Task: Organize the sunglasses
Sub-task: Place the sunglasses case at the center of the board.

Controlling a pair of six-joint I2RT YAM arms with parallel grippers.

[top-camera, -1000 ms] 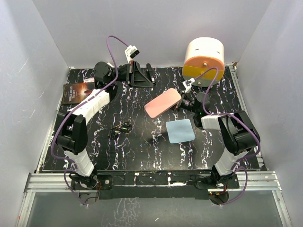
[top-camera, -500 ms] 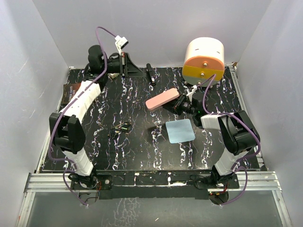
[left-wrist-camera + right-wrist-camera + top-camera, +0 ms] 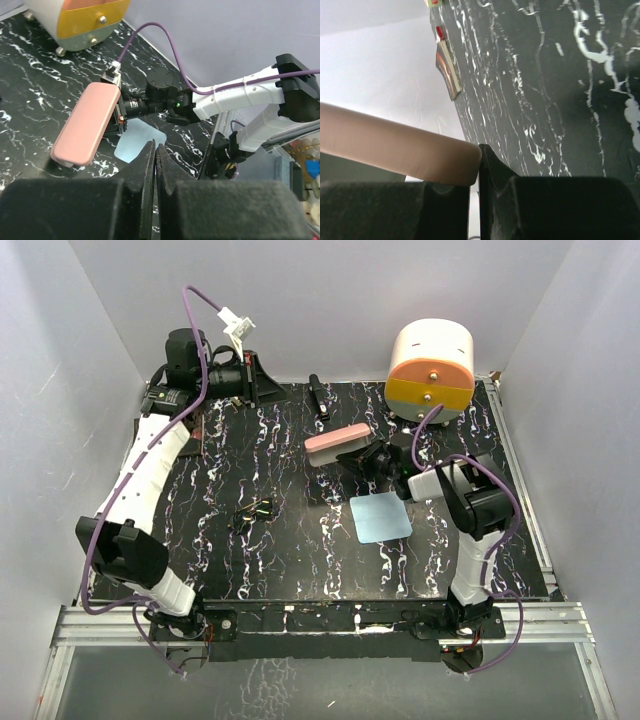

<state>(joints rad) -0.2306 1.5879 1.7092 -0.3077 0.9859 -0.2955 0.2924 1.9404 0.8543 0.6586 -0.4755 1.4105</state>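
Left gripper [image 3: 278,390], closed and empty, has swung far-left — the sunglasses [image 3: 255,510] lie left-to-right on its near side, left of the right gripper [image 3: 367,454] clamping the pink case [image 3: 337,439]

No writing, label or number is legible anywhere here.

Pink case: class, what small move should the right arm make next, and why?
Probably lower the pink case onto the table near the sunglasses: the right gripper holds it by one end in the air, while the sunglasses lie loose, away from it.
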